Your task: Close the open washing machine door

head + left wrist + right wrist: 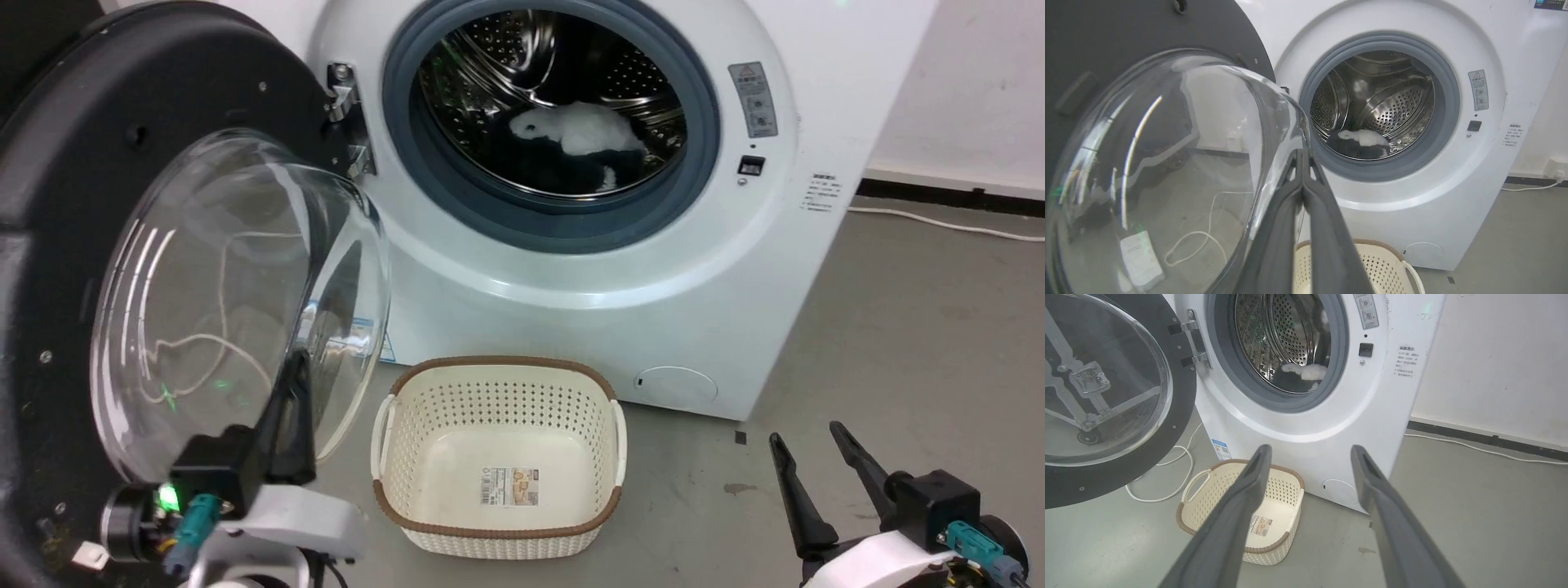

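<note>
The white washing machine [620, 269] stands ahead with its steel drum exposed and white and dark laundry inside. Its round black door [98, 188] hangs wide open on left-side hinges, the clear glass bowl [237, 302] bulging toward me. My left gripper [298, 363] is shut, its fingers lying against the right edge of the glass bowl [1180, 171]; the left wrist view shows the fingertips pressed together [1301, 153] beside that edge. Low at the right, my right gripper [804, 433] is open and holds nothing, well away from the door [1126, 473] and the machine [1331, 416].
A cream perforated basket [498, 384] with a brown rim sits empty on the grey floor in front of the machine, between my arms. A white cable [939, 222] runs along the floor by the right wall. Another white cable [1167, 486] loops under the door.
</note>
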### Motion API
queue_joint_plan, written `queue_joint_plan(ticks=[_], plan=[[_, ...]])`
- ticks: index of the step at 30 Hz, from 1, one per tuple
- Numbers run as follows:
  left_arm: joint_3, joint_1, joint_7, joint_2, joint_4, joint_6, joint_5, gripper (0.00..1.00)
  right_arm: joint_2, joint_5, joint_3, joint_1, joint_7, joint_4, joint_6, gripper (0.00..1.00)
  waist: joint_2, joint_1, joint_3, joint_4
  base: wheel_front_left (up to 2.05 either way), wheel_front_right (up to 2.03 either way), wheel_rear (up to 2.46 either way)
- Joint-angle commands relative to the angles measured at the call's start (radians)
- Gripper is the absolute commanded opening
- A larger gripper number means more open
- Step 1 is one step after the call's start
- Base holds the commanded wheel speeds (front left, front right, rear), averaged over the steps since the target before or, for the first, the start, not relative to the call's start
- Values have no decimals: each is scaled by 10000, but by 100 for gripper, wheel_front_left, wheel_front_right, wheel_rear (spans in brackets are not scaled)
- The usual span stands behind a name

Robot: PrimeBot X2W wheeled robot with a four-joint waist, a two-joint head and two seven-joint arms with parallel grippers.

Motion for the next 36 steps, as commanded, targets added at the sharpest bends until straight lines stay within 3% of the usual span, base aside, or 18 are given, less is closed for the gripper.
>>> queue_joint_plan(ticks=[1, 11, 22, 28, 36], plan=[[117, -195, -116, 3, -269, 36, -74, 0, 0, 142, -20, 157, -118, 75, 3, 100, 0, 0, -8, 96, 0, 0, 0], [1176, -498, -325, 47, -1156, 47, -183, 0, 0, 383, -46, 293, -327, 372, 3, 100, 0, 0, -54, 817, 0, 0, 0], [3032, -570, -534, 70, -1874, 187, -386, 0, 0, 644, -33, 374, -535, 690, 4, 100, 0, 0, -89, 1621, 0, 0, 0], [3969, -462, -607, 109, -1206, 198, -857, 0, 0, 782, -40, 423, -661, 860, 5, 100, 0, 0, -64, 1991, 0, 0, 0], [4214, -765, 21, 1007, 411, -68, -973, 0, 0, 761, -99, 406, -827, 1027, 5, 100, 0, 0, 279, 2179, 0, 0, 0]])
